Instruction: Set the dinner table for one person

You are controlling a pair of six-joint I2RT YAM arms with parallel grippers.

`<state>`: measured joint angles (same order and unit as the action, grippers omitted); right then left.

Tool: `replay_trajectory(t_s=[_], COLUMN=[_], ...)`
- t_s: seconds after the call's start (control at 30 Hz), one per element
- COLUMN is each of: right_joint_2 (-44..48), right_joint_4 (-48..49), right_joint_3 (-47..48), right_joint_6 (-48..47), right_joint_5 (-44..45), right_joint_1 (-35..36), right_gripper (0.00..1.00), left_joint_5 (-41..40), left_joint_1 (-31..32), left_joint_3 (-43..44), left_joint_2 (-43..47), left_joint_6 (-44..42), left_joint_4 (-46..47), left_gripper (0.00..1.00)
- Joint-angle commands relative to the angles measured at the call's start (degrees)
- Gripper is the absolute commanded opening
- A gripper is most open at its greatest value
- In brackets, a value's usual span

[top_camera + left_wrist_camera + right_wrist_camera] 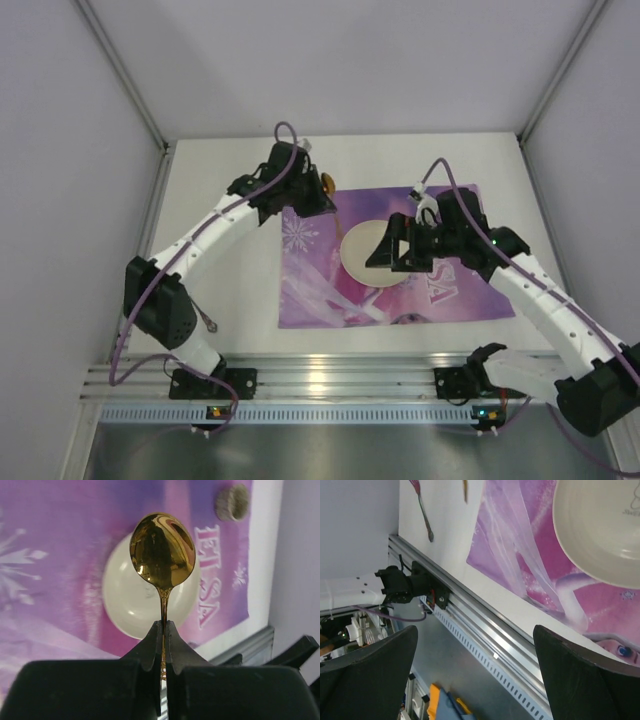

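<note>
My left gripper (308,192) is shut on the handle of a gold spoon (328,183) and holds it in the air over the far left corner of the purple placemat (320,290). In the left wrist view the spoon (162,550) stands up from the closed fingers (155,640), with the cream plate (125,600) behind it. The plate (362,255) lies in the middle of the placemat on the white dinner table (400,160). My right gripper (398,248) hovers open and empty over the plate's right part. In its wrist view (475,675) the plate (600,530) shows at the upper right.
A fork (208,320) lies on the table left of the placemat, near the left arm; it also shows in the right wrist view (422,510). A gold item's end (465,490) shows at that view's top edge. The aluminium rail (320,375) runs along the near edge.
</note>
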<state>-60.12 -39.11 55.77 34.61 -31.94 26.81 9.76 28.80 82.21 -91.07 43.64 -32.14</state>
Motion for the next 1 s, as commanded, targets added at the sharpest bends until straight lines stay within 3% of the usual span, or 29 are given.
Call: replay_trajectory(t_s=[0.0, 0.13, 0.33, 0.43, 0.53, 0.57, 0.63, 0.67, 0.77, 0.97], right_joint_2=[-4.81, -9.05, -12.13, -12.92, -13.44, -13.53, -13.71, -13.71, -13.27, -9.51], right_joint_4=[6.15, 6.07, 4.92, 5.01, 4.92, 4.92, 4.92, 5.01, 4.92, 3.87], right_joint_3=[6.71, 10.32, 11.73, 10.85, 10.33, 10.24, 10.24, 10.41, 10.33, 8.66], right_joint_6=[0.99, -0.50, -1.65, -1.91, -2.00, -2.09, -2.00, -1.92, -1.48, -0.07], right_joint_5=[2.85, 6.00, 10.84, 12.17, 13.66, 14.10, 14.89, 15.24, 16.30, 20.69], right_joint_1=[2.45, 2.90, 2.99, 3.07, 2.99, 3.07, 3.08, 3.08, 3.08, 3.08], right_gripper=[0.98, 0.96, 0.91, 0.84, 0.63, 0.48, 0.34, 0.20, 0.00, 0.00], left_joint_5=[2.98, 3.34, 4.13, 4.39, 4.74, 4.92, 5.18, 5.10, 4.74, 2.90], left_joint_1=[5.21, 10.39, 13.39, 13.92, 14.01, 14.01, 14.01, 14.01, 14.09, 14.01], left_joint_3=[7.14, 12.35, 15.43, 15.78, 15.78, 15.78, 15.52, 14.82, 13.94, 13.41], left_joint_2=[-4.11, -7.63, -9.48, -9.39, -9.13, -9.13, -9.04, -8.87, -8.51, -8.95], left_joint_6=[2.24, 2.51, 2.77, 2.94, 2.94, 2.86, 2.77, 2.59, 2.16, 1.01], left_joint_4=[1.38, 0.68, 0.94, 1.29, 1.47, 1.47, 1.47, 1.55, 1.64, -0.46], left_gripper=[0.00, 0.00, 0.00, 0.00, 0.00, 0.00, 0.00, 0.00, 0.00, 0.00])
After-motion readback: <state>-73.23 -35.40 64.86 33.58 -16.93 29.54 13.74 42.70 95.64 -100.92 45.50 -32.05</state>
